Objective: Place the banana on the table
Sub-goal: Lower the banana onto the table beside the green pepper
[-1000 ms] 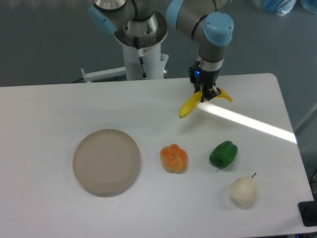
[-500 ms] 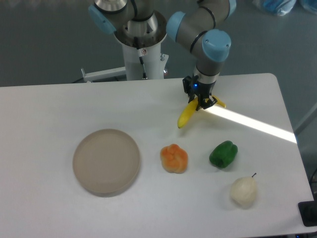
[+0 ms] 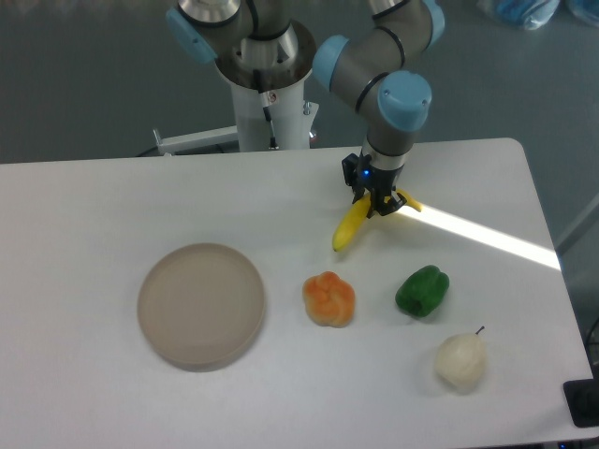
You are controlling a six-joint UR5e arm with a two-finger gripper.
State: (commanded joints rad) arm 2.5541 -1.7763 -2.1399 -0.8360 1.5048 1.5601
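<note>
The bright yellow banana (image 3: 350,224) hangs tilted in my gripper (image 3: 377,205), its long end pointing down-left and close to the white table (image 3: 140,196). The gripper is shut on the banana around its middle. I cannot tell whether the banana's lower tip touches the table. The arm reaches down from the back of the table.
A round beige plate (image 3: 201,305) lies at the front left. An orange-yellow pepper (image 3: 328,299), a green pepper (image 3: 422,291) and a pale pear (image 3: 461,361) lie in front of the gripper. A bright sun stripe (image 3: 487,238) crosses the right side.
The gripper has moved left and lower with the banana, bringing the banana's lower end nearer the tabletop.
</note>
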